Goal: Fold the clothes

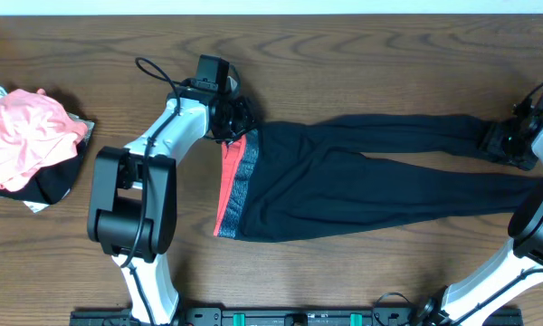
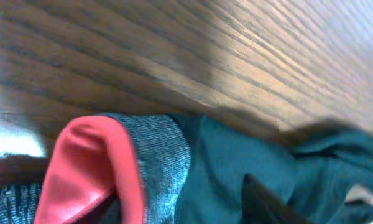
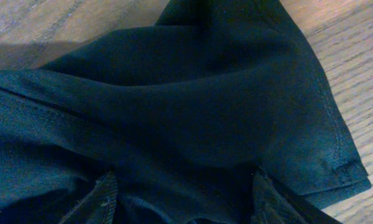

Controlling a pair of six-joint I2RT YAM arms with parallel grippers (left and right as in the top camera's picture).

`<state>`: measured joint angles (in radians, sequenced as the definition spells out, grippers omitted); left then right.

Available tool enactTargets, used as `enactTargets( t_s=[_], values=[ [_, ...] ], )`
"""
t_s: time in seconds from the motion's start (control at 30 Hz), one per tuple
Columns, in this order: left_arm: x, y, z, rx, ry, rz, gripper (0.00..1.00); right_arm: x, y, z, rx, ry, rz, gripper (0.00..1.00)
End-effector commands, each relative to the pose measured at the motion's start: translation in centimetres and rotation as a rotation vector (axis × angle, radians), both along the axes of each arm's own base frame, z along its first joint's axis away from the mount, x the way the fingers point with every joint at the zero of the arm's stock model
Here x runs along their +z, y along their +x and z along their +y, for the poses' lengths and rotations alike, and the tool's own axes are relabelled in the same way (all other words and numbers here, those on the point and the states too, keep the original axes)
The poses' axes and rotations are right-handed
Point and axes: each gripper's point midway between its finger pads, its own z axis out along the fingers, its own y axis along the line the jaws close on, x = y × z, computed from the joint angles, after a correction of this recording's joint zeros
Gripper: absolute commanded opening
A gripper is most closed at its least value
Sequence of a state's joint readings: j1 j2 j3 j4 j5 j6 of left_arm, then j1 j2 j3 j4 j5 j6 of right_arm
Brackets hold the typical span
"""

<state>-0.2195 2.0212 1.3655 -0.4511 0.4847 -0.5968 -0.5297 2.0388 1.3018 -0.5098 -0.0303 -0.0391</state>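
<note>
Wooden table [image 1: 362,63], leggings [image 1: 362,181] spread between claws, left claw [image 1: 238,122] at waistband, right claw [image 1: 500,140] at cuff, both still partly open.

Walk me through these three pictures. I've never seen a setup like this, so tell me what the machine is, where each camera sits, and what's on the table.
Two robot arms work at a wooden table. The top picture looks down from above; the other two come from small cameras on each wrist.

Black leggings lie stretched across the table, their grey and red waistband on the left. A pink and black pile of clothes sits at the far left.

The left gripper is at the waistband's upper corner. The right gripper is over the ankle end. Neither has actually gripped the fabric; both are still partly open.
</note>
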Motion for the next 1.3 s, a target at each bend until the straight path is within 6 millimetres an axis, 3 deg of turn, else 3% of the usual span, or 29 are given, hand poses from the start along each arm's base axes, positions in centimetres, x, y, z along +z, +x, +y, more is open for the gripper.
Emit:
enactTargets(
  t_s=[0.0, 0.17, 0.43, 0.77, 1.0, 1.17, 1.27],
  values=[
    [-1.7, 0.0, 0.4, -0.025, 0.036, -0.006, 0.13, -3.5, -2.4, 2.5, 0.035, 0.087, 0.107, 0.67],
    [-0.7, 2.2, 0.1, -0.118, 0.061, -0.164, 0.06, -3.5, -2.6, 2.6, 0.040, 0.089, 0.114, 0.67],
    [0.1, 3.5, 3.2, -0.096, 0.258, -0.244, 0.06, -3.6, -2.6, 2.6, 0.047, 0.088, 0.116, 0.67],
    [7.1, 6.6, 4.9, -0.104, 0.394, -0.516, 0.09, -3.5, -2.6, 2.5, 0.046, 0.086, 0.114, 0.68],
    [6.5, 6.7, 4.9, -0.124, 0.405, -0.513, 0.14, -3.6, -2.6, 2.5, 0.047, 0.086, 0.114, 0.68],
    [5.2, 5.0, 5.3, -0.145, 0.418, -0.428, 0.15, -3.6, -2.6, 2.5, 0.046, 0.086, 0.115, 0.68],
    [4.4, 4.3, 7.2, -0.121, 0.507, -0.372, 0.15, -3.6, -2.6, 2.6, 0.047, 0.086, 0.115, 0.68]
  ],
)
